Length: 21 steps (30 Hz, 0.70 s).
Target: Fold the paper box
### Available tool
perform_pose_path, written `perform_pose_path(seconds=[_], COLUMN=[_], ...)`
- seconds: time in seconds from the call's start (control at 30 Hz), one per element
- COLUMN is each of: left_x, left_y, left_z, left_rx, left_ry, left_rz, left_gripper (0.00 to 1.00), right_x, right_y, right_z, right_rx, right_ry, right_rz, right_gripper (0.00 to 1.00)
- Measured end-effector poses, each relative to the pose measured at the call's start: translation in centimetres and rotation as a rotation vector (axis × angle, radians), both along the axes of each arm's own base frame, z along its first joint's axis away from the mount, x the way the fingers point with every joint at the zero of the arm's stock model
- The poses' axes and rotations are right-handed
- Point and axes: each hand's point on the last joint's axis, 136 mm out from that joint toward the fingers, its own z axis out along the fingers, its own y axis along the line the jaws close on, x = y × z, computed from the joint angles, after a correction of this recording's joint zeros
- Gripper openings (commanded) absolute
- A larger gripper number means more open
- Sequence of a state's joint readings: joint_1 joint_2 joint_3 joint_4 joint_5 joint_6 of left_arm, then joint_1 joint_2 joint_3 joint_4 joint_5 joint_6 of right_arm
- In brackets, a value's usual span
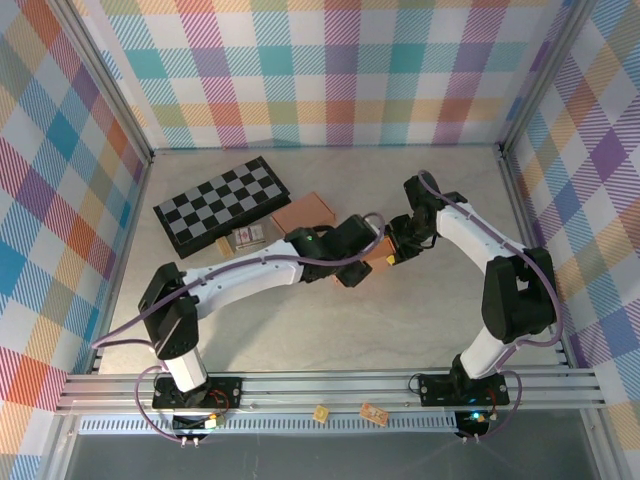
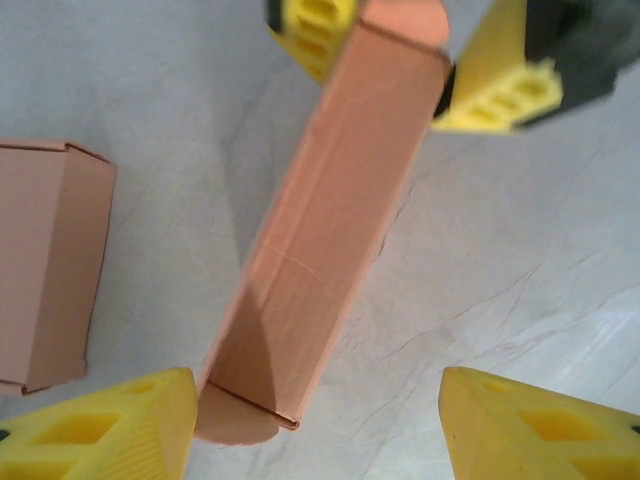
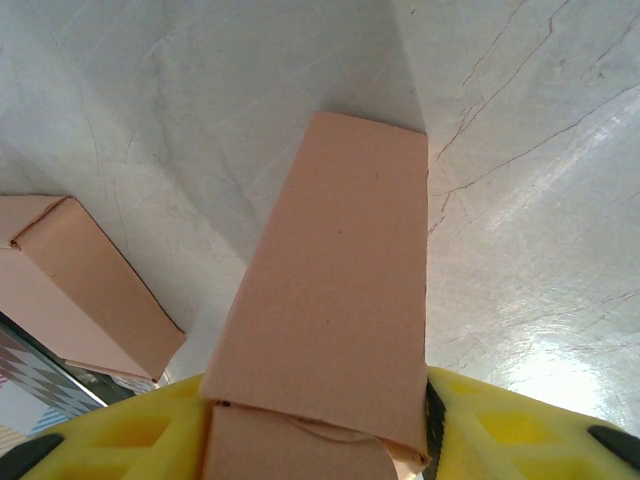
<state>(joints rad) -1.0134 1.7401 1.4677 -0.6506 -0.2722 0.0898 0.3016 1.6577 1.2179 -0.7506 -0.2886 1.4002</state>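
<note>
Silver metal rails [image 1: 330, 385] are running along the near edge of the table [image 1: 300, 330], and two tiny orange bits [image 1: 320, 412] are lying just in front of them. Both arms are reaching from there toward the middle of the table.

The left gripper [image 1: 352, 268] is coming in from the left side. In the left wrist view its yellow fingers [image 2: 100, 430] are standing wide apart. One end of the paper box [image 2: 330, 220] is sitting right beside one finger, and the other finger is well away from it, so this gripper is not squeezing anything.

The paper box is long, thin and brown, and it is held up over the table between the two grippers. The right gripper [image 3: 315, 440] is pinching its other end, with a yellow finger pressing on each side.

A little farther back, a second brown box [image 1: 305, 212] is lying by itself. A small printed card [image 1: 247, 238] is lying to its left. Just behind the card, a black and white chessboard [image 1: 222, 204] is lying flat. Bright checked walls [image 1: 330, 70] are standing all around the back and sides
</note>
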Motion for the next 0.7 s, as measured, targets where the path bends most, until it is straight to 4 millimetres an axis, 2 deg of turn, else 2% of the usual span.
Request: perform_pose_path(seconds=[0.13,0.43,0.57,0.7], left_x=[0.6,2.0,2.4,2.8], left_y=[0.5,0.6,0.6,0.8], left_z=[-2.1,-2.5,-2.8,-3.1], left_rx=[0.113,0.171,0.187,0.202], left_ry=[-0.074,-0.205,-0.25,-0.286], left_rz=[-0.06,-0.091,-0.092,-0.092], left_gripper=[0.62,0.48,0.46,0.41], right_x=[0.1,0.1,0.1,0.2], right_y=[0.0,0.0,0.0,0.0], right_z=[0.0,0.0,0.0,0.1], right_rx=[0.001,0.004,0.004,0.0], right_ry=[0.003,0.01,0.01,0.005], right_rz=[-0.006,-0.021,-0.022,-0.008], right_gripper=[0.5,0.5,0.5,0.64])
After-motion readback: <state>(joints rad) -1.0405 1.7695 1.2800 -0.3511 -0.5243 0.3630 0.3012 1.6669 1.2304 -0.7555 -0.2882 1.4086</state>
